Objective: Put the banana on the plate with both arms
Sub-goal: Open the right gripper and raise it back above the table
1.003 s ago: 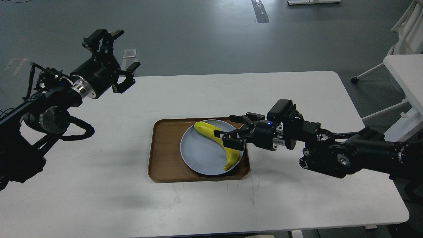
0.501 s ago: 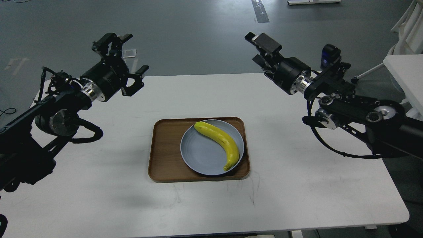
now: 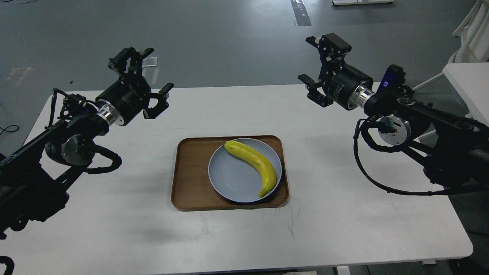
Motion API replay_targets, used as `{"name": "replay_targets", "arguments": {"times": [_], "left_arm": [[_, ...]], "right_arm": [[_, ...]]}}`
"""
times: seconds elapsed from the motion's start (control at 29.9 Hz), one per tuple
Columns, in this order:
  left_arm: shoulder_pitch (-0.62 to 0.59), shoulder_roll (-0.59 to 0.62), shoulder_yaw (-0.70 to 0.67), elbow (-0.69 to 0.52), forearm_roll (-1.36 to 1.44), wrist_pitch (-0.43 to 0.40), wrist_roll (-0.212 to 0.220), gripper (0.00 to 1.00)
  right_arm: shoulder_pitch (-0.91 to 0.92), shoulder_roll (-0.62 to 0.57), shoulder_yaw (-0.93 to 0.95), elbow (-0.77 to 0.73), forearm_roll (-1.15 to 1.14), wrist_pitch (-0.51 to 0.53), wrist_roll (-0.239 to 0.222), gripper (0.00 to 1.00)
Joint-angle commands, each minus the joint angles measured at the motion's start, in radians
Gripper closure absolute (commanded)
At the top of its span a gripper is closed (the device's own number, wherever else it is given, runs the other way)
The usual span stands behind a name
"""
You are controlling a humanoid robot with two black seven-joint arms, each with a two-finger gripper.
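Note:
The yellow banana (image 3: 254,164) lies across the right half of the pale blue plate (image 3: 229,179), stem end at the lower right, one end at the plate's upper rim. The plate sits in the brown wooden tray (image 3: 189,175) at the table's middle. My left gripper (image 3: 147,82) is open and empty, raised above the table's far left, well away from the banana. My right gripper (image 3: 319,67) is open and empty, raised above the table's far right edge, also well away from the plate.
The white table (image 3: 344,214) carries the tray. A second white table (image 3: 468,88) and white chair legs stand at the far right. Grey floor lies beyond the table's far edge.
My right gripper has let go of the banana, risen off the plate and drawn back to the far right, then turned. My left gripper has shifted slightly right. The banana stays on the plate.

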Motion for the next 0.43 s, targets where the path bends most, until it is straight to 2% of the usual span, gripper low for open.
{"name": "replay_targets", "arguments": {"times": [0.0, 0.4], "left_arm": [[0.019, -0.01, -0.006, 0.0, 0.0, -0.013, 0.0, 0.02], [0.028, -0.019, -0.021, 0.001, 0.002, -0.018, 0.0, 0.02]], "right_arm": [[-0.002, -0.002, 0.001, 0.001, 0.002, 0.018, -0.003, 0.0], [-0.011, -0.007, 0.041, 0.004, 0.047, 0.032, -0.003, 0.0]]}}
